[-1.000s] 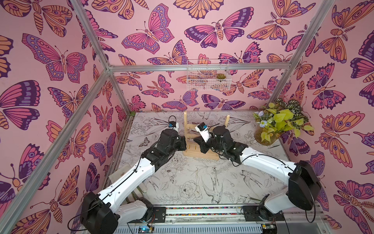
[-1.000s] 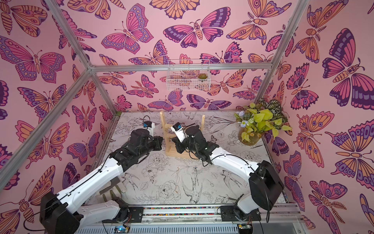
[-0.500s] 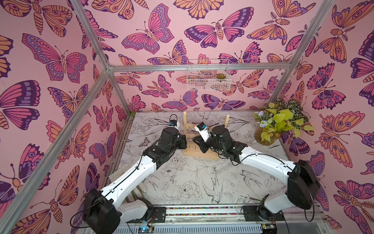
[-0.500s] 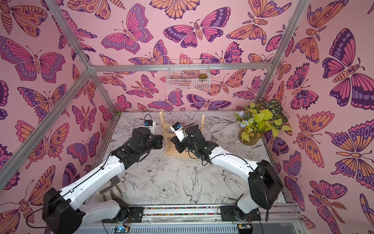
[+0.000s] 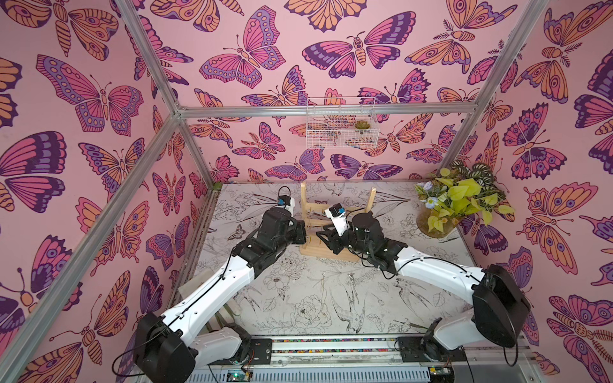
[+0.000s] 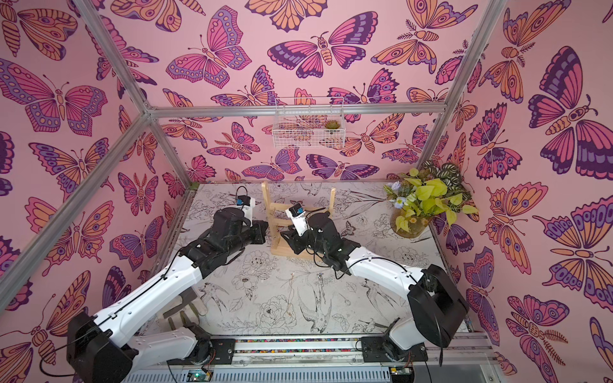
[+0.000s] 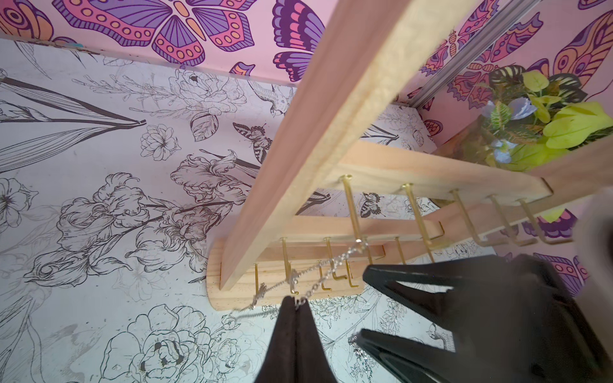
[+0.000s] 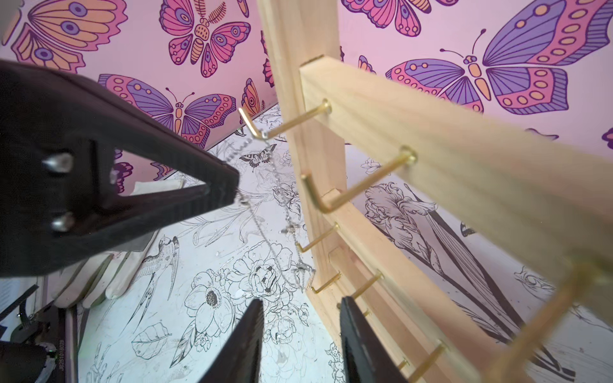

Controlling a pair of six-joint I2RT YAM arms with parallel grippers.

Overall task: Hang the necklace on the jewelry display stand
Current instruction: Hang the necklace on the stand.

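So the hanging looks mostly done at this point. The necklace (image 7: 346,254), a thread-thin metal chain with tiny charms on it (it reads more silvery than gold in the wrist views), is draped over a slim gold L-shaped hook (image 8: 292,121). That's the one right beside the left upright, on the highest crossbar that can be made out. The hook belongs to the jewelry display stand (image 7: 308,139), a pale wooden ladder-style rack with rows of gold hooks and a flat base, which is parked at the far middle of the flower-print table (image 5: 298,298). From the hook, one strand dangles down along the upright. The other is pulled off to the left, where it's pinched in the tightly closed jaws of the left gripper (image 8: 236,190). The right gripper (image 8: 302,303) is held up high on the near side of the stand, jaws parted and nothing clamped between them. The dangling chain ends close to that gap but isn't gripped. What's done, as far as can be judged: the chain is over a hook. What's left: the pinched bit needs to be released so the whole chain hangs free, and both arms need to be backed off without the chain being snagged. Whether the clasp is fastened can't be told, way too small.
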